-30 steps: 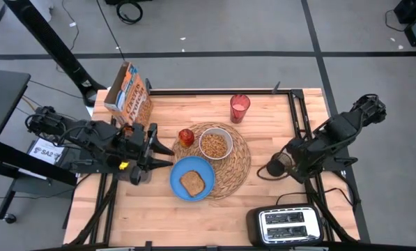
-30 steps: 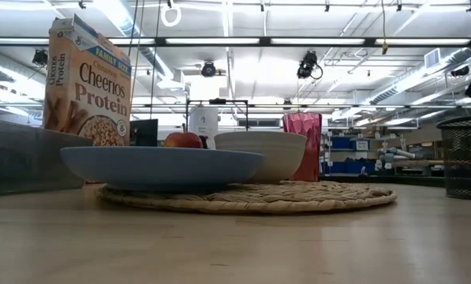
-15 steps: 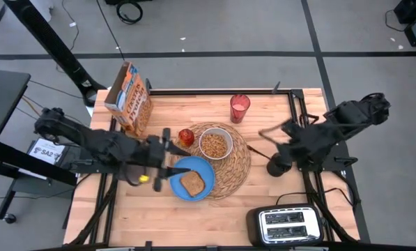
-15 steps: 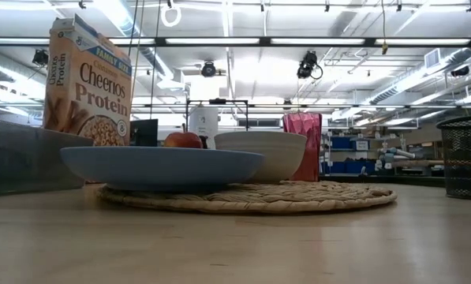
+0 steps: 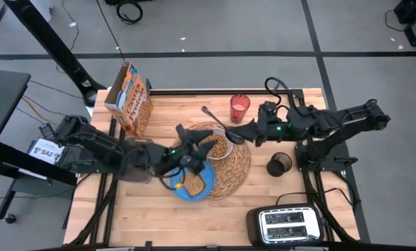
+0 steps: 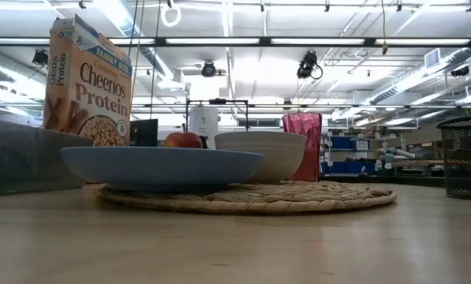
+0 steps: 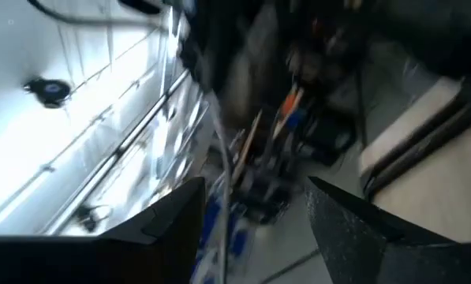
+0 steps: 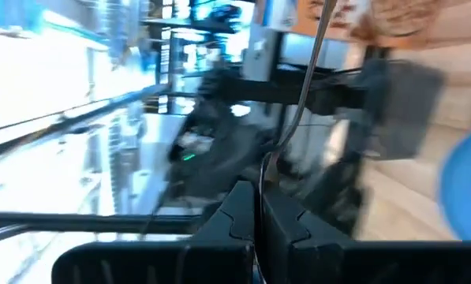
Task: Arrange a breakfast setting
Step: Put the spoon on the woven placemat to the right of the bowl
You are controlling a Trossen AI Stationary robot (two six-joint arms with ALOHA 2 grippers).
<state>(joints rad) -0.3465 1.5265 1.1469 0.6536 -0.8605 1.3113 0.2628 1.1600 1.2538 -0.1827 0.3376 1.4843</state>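
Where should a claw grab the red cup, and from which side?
Probably mid-height on the cup wall, with the claw level and one finger on each side. The cup stands upright and round near the table's far edge. The right side looks best, since the mat and bowl lie front-left. The right claw holds the spoon, so it must set that down first.

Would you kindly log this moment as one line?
right claw: shut on spoon, over placemat | left claw: open, above bowl | bowl: cereal inside
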